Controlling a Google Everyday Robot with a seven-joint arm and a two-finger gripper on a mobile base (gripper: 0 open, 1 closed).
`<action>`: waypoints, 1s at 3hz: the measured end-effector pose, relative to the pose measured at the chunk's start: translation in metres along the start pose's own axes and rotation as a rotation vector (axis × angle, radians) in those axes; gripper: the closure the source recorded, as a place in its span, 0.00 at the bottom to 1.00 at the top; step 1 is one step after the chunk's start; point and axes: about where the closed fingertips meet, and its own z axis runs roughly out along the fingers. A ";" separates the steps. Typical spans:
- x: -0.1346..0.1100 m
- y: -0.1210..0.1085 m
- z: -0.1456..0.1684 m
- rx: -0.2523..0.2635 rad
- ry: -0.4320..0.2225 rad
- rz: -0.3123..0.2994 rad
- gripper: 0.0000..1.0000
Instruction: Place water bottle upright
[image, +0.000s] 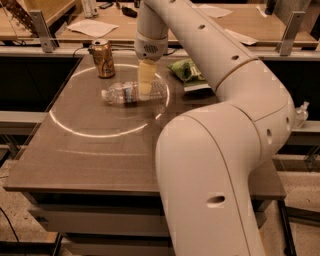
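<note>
The water bottle (131, 93) lies on its side on the brown table (100, 150), cap pointing left, inside a bright ring of light. It is clear ribbed plastic with a white label band. My gripper (145, 85) hangs straight down from the white arm and reaches the bottle's middle to right part, in front of or against its body. The gold-brown drink can (102, 58) stands upright behind and to the left of the bottle.
A green snack bag (189, 72) lies to the right of the gripper. My large white arm (225, 150) blocks the table's right side. A back bench holds papers (92, 27). A small clear bottle (300, 115) stands at the far right.
</note>
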 end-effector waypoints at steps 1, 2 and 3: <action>-0.006 0.004 0.014 -0.029 0.017 -0.022 0.00; -0.013 0.010 0.027 -0.056 0.033 -0.046 0.00; -0.015 0.018 0.036 -0.083 0.049 -0.063 0.16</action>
